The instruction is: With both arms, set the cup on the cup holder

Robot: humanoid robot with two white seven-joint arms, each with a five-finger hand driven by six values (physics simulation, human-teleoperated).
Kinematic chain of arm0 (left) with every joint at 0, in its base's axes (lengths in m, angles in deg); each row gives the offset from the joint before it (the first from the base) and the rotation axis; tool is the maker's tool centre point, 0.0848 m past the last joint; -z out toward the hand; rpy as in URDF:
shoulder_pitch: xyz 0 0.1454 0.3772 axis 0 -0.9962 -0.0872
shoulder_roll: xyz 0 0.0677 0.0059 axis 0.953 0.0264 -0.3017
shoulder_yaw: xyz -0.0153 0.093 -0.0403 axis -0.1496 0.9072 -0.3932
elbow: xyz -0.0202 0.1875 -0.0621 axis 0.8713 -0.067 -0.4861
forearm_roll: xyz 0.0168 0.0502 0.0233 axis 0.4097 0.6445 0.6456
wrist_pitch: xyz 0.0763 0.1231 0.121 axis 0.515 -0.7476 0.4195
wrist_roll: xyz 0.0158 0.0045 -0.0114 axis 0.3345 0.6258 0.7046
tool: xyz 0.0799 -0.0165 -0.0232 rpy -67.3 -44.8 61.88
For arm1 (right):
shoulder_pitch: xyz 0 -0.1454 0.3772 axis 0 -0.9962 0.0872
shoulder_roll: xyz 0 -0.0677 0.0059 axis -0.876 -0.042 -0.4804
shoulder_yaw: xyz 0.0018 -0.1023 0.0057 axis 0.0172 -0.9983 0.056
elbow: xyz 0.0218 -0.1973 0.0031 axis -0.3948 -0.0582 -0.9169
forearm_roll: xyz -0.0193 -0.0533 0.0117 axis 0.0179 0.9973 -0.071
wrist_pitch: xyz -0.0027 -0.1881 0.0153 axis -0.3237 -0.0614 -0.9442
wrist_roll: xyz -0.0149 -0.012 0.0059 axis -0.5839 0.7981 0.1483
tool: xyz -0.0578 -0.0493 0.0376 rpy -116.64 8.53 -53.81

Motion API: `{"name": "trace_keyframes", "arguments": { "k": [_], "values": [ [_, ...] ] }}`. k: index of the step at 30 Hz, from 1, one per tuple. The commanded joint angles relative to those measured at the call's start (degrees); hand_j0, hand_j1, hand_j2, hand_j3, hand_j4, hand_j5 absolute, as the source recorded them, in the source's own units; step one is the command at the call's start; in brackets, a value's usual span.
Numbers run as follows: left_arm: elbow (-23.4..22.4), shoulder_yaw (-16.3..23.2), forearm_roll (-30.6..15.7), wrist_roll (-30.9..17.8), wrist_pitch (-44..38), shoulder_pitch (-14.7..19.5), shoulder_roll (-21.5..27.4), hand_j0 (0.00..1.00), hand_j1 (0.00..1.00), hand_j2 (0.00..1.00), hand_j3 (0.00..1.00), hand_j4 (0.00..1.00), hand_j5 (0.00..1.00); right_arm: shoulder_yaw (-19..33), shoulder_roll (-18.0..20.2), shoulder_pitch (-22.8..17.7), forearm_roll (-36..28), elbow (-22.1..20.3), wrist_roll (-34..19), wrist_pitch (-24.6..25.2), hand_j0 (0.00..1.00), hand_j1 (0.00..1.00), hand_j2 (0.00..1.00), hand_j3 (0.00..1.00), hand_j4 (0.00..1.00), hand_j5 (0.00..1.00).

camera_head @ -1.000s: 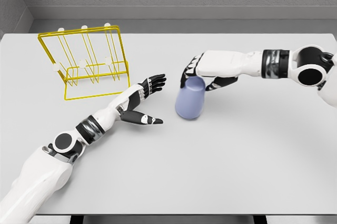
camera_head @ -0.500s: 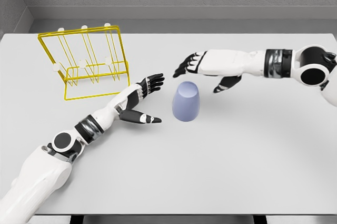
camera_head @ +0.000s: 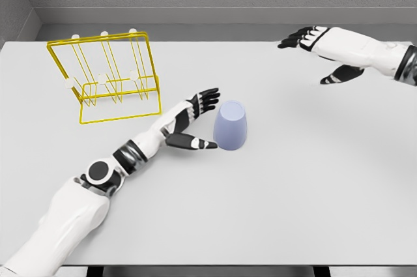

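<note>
At the far left of my head view I see the cup holder [camera_head: 107, 78], a yellow wire rack with white-tipped pegs, standing upright on the grey table [camera_head: 273, 205] near its back left corner. Nothing hangs on its pegs.

Moving right, my left arm enters from the lower left corner and extends diagonally toward the table centre. The left hand [camera_head: 194, 120] is released: the fingers [camera_head: 207, 98] are spread and point up and to the right, while the thumb [camera_head: 195, 141] reaches out low along the table surface. The hand holds nothing. The thumb tip lies just beside the cup's lower left edge; I cannot tell whether it touches.

The cup [camera_head: 231, 125], pale blue-violet, stands upside down on the table near the centre, with the wider rim down and the narrower closed base up. It sits between thumb and fingers of the left hand on its left side, and it is well apart from the cup holder.

At the upper right, my right arm enters from the right edge. The right hand [camera_head: 319, 49] hangs above the back of the table, fingers extended and spread, grasping nothing. It is well apart from the cup.
</note>
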Motion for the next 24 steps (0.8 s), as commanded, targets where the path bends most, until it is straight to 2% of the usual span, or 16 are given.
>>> {"name": "trace_keyframes", "arguments": {
  "k": [1, 3, 9, 12, 16, 24],
  "values": [
    [-1.00, 0.21, 0.62, -0.07, 0.02, 0.09, -0.68, 1.00, 1.00, 1.00, 1.00, 1.00, 1.00, 0.16, 1.56, -0.09, -0.38, 0.90, 1.67, 0.05, 1.00, 1.00, 1.00, 1.00, 1.00, 1.00],
    [-1.00, 0.21, 1.51, -0.07, 0.02, 0.09, -1.04, 1.00, 1.00, 1.00, 1.00, 1.00, 1.00, 0.25, 3.06, -0.61, -0.47, 1.16, 1.76, 0.05, 1.00, 1.00, 1.00, 1.00, 1.00, 1.00],
    [-1.09, 0.21, 1.51, -0.07, 0.02, 0.26, -1.12, 1.00, 1.00, 1.00, 1.00, 1.00, 1.00, 0.86, 2.71, -2.20, -0.47, 2.92, 1.67, 0.05, 1.00, 1.00, 1.00, 1.00, 1.00, 1.00],
    [-1.09, -0.14, 1.59, -0.07, 0.02, 0.26, -1.12, 1.00, 1.00, 1.00, 1.00, 1.00, 1.00, 0.86, 1.74, -2.11, -0.38, 8.37, 1.15, 0.05, 1.00, 1.00, 1.00, 1.00, 1.00, 1.00],
    [-1.09, -0.06, 4.23, -0.07, 0.02, 0.35, -1.12, 1.00, 1.00, 1.00, 1.00, 1.00, 1.00, 0.77, 0.60, -2.11, -0.03, 8.81, 1.06, 0.05, 1.00, 1.00, 1.00, 1.00, 1.00, 1.00],
    [-2.32, -0.32, 4.05, 0.01, 0.02, 1.41, -1.39, 1.00, 1.00, 1.00, 1.00, 1.00, 1.00, 0.86, -0.28, -1.93, -0.03, 9.51, 0.18, 0.05, 1.00, 1.00, 1.00, 1.00, 1.00, 1.00]
  ]
}}
